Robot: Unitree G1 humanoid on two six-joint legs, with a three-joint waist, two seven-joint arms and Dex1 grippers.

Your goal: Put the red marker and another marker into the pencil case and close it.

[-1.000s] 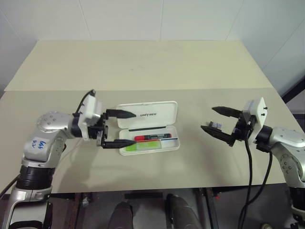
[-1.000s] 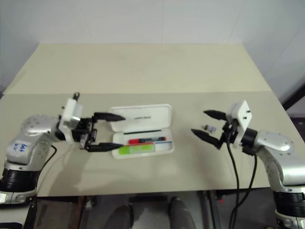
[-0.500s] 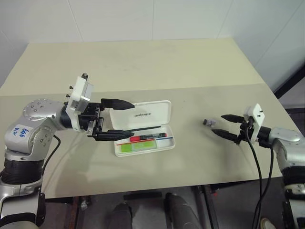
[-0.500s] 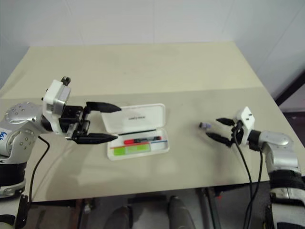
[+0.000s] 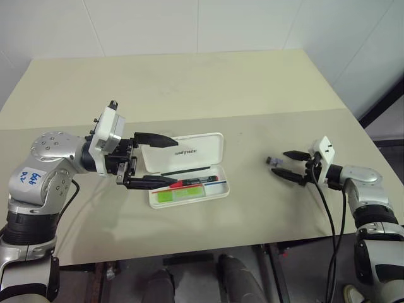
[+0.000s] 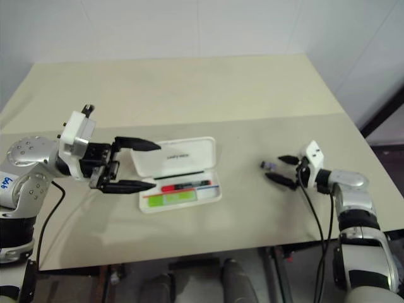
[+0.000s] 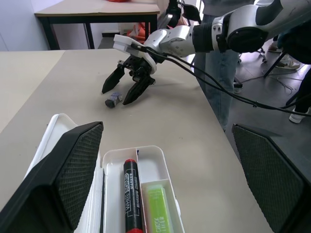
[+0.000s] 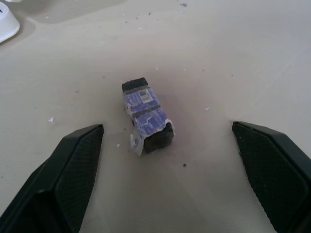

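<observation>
Pencil case sits open near the middle of the tan table, white hard plastic, flat, rounded corners. Lid is tipped back on its hinge, dark "UNITREE" lettering on it. Bottom tray holds both pens side by side: red marker, black barrel with a red cap, on the side nearer the lid; green marker, bright light green, flat-looking, on the side nearer the table's front edge. From my left wrist view the red marker and green marker lie in separate slots of the tray, a thin divider between them. Thin coloured stripes run along the tray.

My left claw hangs at the case's left end, fingers spread wide, one over the lid edge and one by the tray edge, gripping nothing. My right claw is low at the table's right side, well apart from the case, fingers also wide apart and empty, pointing at a small eraser stub with a torn blue wrapper lying just in front of the tips, not touched.
</observation>
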